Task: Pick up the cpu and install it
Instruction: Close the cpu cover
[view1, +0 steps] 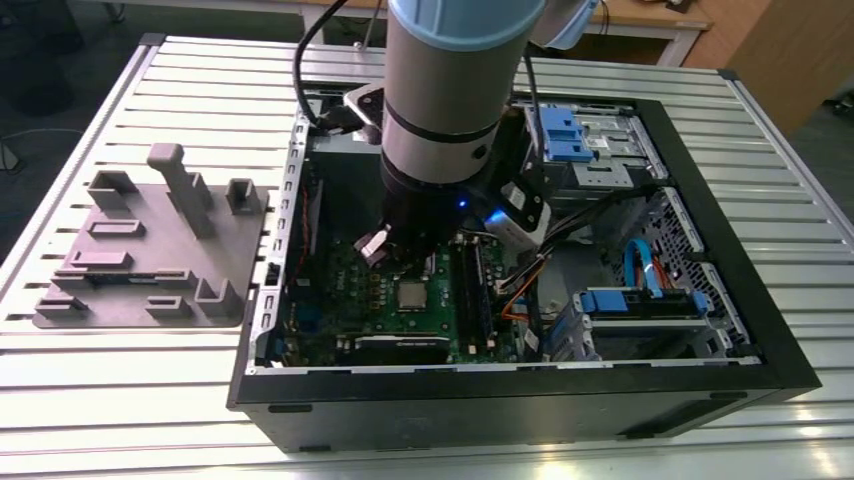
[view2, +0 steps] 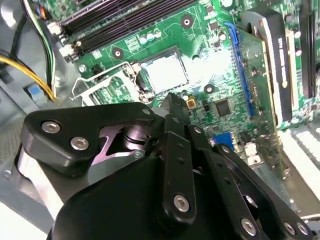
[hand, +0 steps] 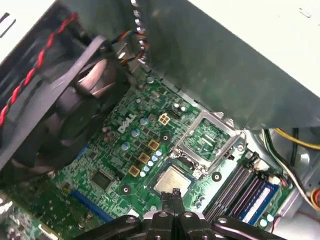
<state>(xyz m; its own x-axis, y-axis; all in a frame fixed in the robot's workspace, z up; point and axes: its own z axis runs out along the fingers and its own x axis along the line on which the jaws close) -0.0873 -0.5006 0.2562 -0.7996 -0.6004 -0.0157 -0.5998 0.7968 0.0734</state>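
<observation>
The small silvery-grey square cpu (hand: 172, 181) lay in its socket on the green motherboard (hand: 120, 150), the black gripper (hand: 175, 196) pinched closed, empty, just above it. A careless descent could scrape the chip — the raised metal retention frame (hand: 207, 140) stood close beside.

Cpu (hand: 172, 181) in socket on motherboard (view1: 400, 320), inside case (view1: 747, 330).

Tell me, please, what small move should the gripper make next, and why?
Probably a short lift straight up. The small square silvery-grey cpu seems to lie flat in its socket on the green motherboard, and the black gripper, shut on nothing, hangs just above it. The metal socket frame stands open.
</observation>
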